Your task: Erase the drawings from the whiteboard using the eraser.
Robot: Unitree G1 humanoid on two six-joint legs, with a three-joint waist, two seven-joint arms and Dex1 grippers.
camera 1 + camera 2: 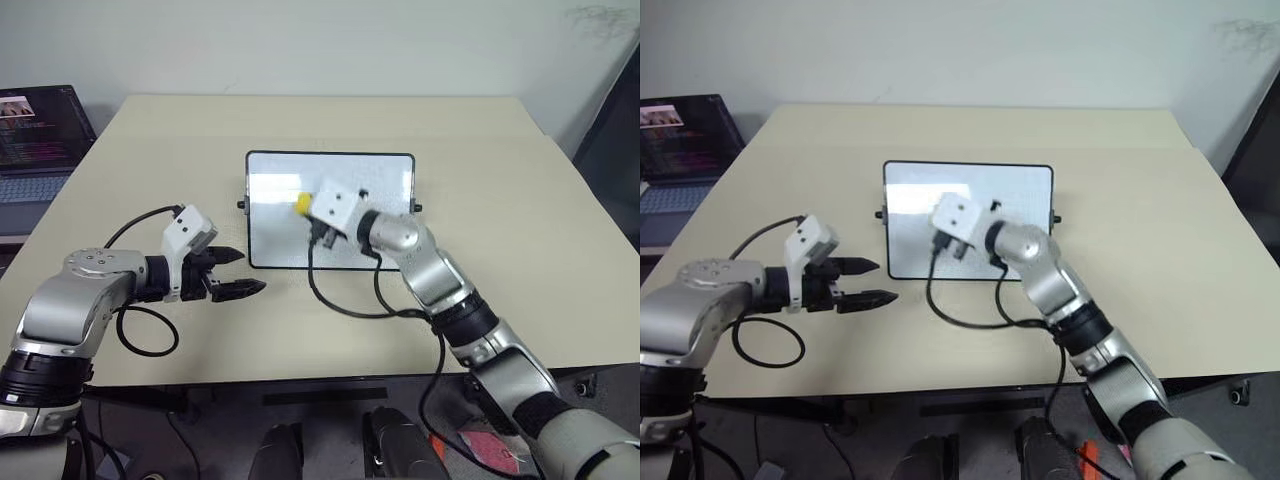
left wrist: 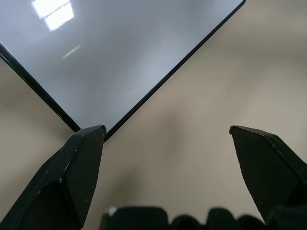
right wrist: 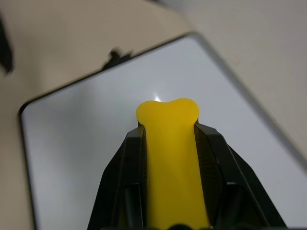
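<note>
Currently, in the left eye view, the right pincer (image 1: 306, 212) is hovering over the middle of the whiteboard (image 1: 270, 190), pinching the eraser (image 1: 301, 203); the board is standing tilted on the tabletop (image 1: 520, 220), and no drawings are showing on its visible surface. The left pincer (image 1: 240, 272) is resting spread, just beside the board's near left corner, gripping nothing. A laptop (image 1: 35, 140) is sitting at the far left.

Left wrist view: both fingers (image 2: 79, 167) are standing wide apart over the board corner.

Right wrist view: the yellow sponge is bulging past the fingertips, squeezed at its waist. Judgement: light, soft, compressible; grip mid-body, firmly, so the wiping face is staying flat.
</note>
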